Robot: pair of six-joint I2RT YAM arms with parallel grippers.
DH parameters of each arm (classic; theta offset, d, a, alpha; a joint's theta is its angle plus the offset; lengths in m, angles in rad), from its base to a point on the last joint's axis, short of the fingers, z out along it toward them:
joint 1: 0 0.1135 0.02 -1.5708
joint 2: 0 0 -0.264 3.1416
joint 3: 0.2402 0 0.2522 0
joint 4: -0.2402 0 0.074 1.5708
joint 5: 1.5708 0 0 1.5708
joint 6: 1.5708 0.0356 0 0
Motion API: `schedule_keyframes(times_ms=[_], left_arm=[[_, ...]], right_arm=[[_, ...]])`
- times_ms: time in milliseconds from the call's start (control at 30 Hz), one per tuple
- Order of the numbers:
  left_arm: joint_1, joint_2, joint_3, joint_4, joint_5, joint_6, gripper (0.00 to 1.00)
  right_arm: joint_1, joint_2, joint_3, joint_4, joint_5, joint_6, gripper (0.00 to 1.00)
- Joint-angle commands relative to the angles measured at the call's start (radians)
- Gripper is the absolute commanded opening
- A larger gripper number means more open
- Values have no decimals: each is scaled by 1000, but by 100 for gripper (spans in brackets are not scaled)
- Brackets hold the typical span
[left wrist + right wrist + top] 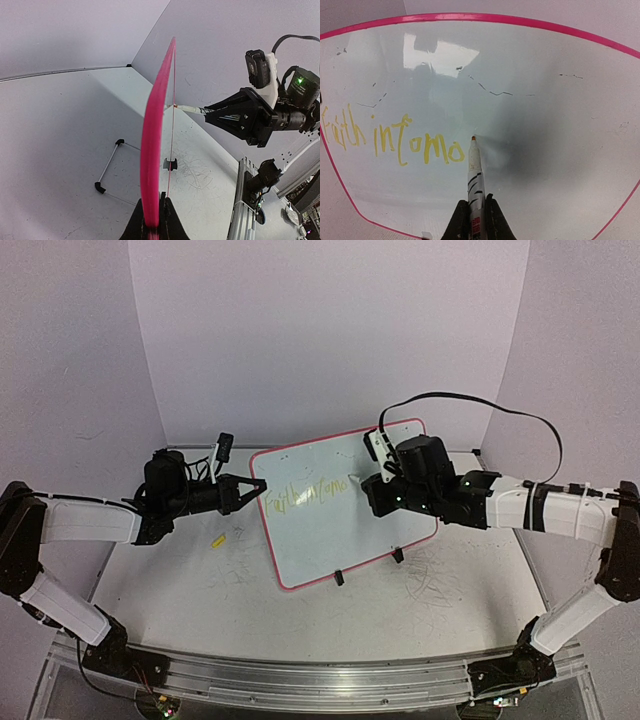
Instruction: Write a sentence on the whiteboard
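Nearest me, the left arm [90, 522] and the right arm [545, 508], 2 in all, are bolted at the front edge of the bench [200, 625]. Past their bases the bench top carries patches of grey scribbles [440, 565] and 1 small yellow scrap [217, 540] that I cannot identify.

Next comes the 1 whiteboard [340, 535], standing tilted on its 2 black clip feet [340, 577] in the middle of the bench, between the 2 claws. The left claw [152, 222] is pinched narrow on the pink rim at the board's left edge and seems to be steadying it. The right claw [476, 212] is closed on 1 marker [474, 172], whose tip looks to rest on the white face just right of the last letter.

The sentence [395, 142] is 1 line of yellow-green strokes that starts near the left edge and reaches about the middle of the board. I read 3 pieces: "Faith", "in" and "tomo". That last word looks cut short, so I judge the job roughly half done, with the rest of that word, and perhaps more, left to write. The right half of the board is bare but for a few faint grey dashes.

Farther back, 1 black cable [470, 400] loops up from the right arm, and behind everything stand 3 plain pale walls [330, 330].
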Motion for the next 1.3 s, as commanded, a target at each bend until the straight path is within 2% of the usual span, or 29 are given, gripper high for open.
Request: schedule_keyframes(times_ms=[0, 467, 1267], left_arm=[[-9, 0, 31, -65, -17, 74, 0], [-11, -4, 26, -67, -19, 77, 0], [-12, -8, 19, -68, -23, 77, 0]], right_arm=[[0, 14, 7, 18, 27, 3, 0], [0, 47, 27, 4, 31, 5, 0], [11, -22, -40, -51, 4, 40, 0]])
